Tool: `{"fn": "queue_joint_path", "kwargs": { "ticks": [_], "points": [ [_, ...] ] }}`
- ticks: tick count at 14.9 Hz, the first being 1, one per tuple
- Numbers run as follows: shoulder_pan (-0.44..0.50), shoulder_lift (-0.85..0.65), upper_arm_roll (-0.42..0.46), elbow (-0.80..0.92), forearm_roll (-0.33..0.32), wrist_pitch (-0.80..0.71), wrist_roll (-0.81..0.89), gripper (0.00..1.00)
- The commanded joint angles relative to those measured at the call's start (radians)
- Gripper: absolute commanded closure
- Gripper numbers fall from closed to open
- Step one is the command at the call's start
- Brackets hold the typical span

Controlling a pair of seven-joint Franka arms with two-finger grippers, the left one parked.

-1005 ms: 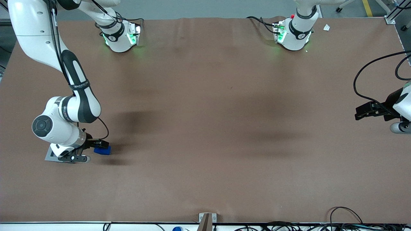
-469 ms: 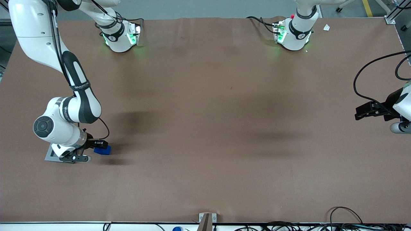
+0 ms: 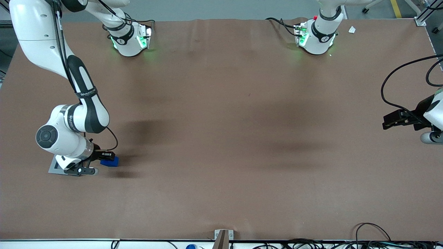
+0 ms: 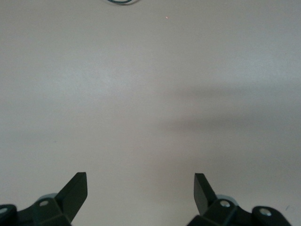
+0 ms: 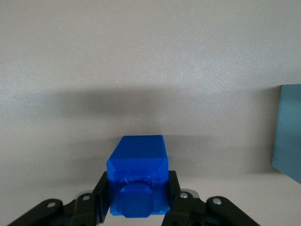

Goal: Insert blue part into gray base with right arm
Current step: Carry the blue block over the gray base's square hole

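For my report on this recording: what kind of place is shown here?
Probably a robotics lab or test cell: two white arms are bolted to a brown-covered table, with loose cables along its edge. The right arm's pincer grips the blue part, with the gray base beside it.

At the working arm's end of the worktop, the end effector clamps the blue part just beside the gray base.

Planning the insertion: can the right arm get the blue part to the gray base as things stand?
Probably yes: the gripper holds the blue part, the gray base lies right beside it, and nothing stands between.
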Motion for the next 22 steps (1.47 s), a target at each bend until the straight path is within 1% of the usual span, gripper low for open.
{"fn": "queue_joint_path", "kwargs": {
  "ticks": [1, 2, 3, 6, 8, 11, 15, 22],
  "points": [
    [-0.011, 0.007, 0.008, 0.023, 0.020, -0.008, -0.020, 0.86],
    [-0.013, 0.005, 0.008, 0.033, 0.018, -0.012, -0.023, 0.94],
    [-0.014, 0.002, 0.007, 0.048, 0.018, -0.047, -0.023, 0.98],
    [-0.066, -0.027, 0.007, 0.163, 0.018, -0.254, -0.023, 0.99],
    [-0.105, -0.044, 0.007, 0.215, 0.018, -0.322, -0.059, 0.99],
    [-0.167, -0.041, 0.007, 0.238, 0.020, -0.325, -0.104, 0.99],
    [-0.194, -0.038, 0.005, 0.238, 0.018, -0.322, -0.110, 0.99],
    [-0.246, -0.034, 0.004, 0.238, 0.015, -0.321, -0.182, 0.99]
  ]
}}
